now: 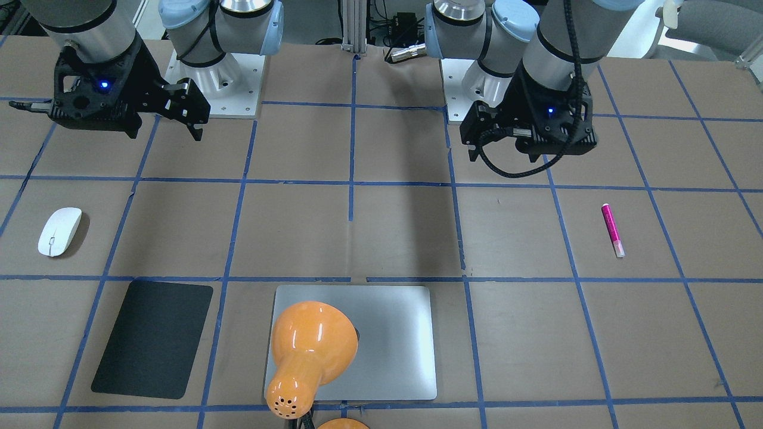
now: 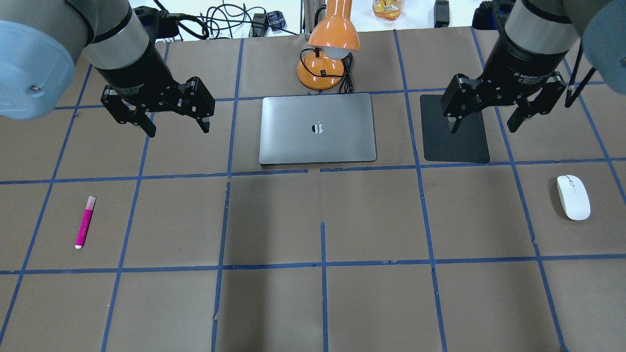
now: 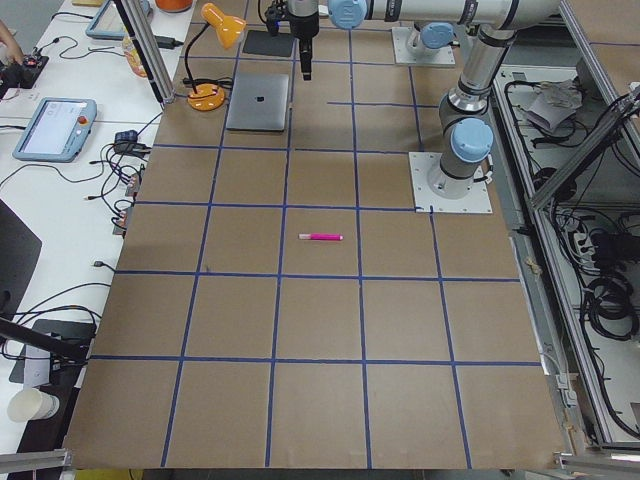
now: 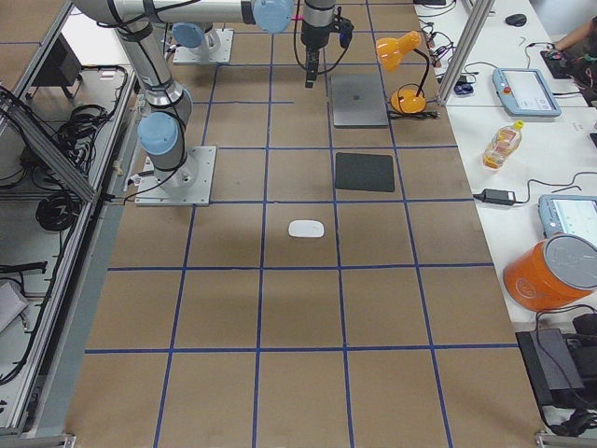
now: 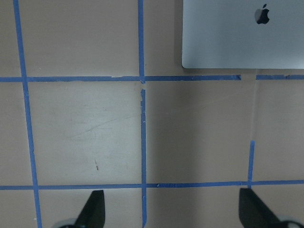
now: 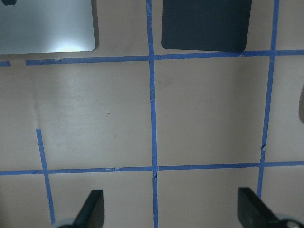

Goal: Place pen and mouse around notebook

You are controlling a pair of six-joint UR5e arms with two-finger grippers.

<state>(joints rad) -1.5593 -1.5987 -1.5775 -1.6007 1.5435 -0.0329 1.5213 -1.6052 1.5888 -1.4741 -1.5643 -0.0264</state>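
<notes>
The silver-grey notebook [image 2: 318, 142] lies closed at the far middle of the table. On the table's left side, nearer the robot, the magenta pen [image 2: 85, 222] lies alone. The white mouse [image 2: 573, 197] rests on the right side. My left gripper [image 2: 178, 129] hangs open above the table, left of the notebook and about level with the pen. On the near side of the black mat, my right gripper [image 2: 481, 128] also hangs open, left of the mouse. Neither holds anything. The left wrist view shows a notebook [image 5: 237, 33] corner and wide-apart fingertips [image 5: 92, 211].
A black mat [image 2: 459, 146] lies right of the notebook. An orange desk lamp [image 2: 327, 49] stands just behind the notebook, its cable trailing back. Blue tape lines grid the brown table. Cables and a bottle sit past the far edge.
</notes>
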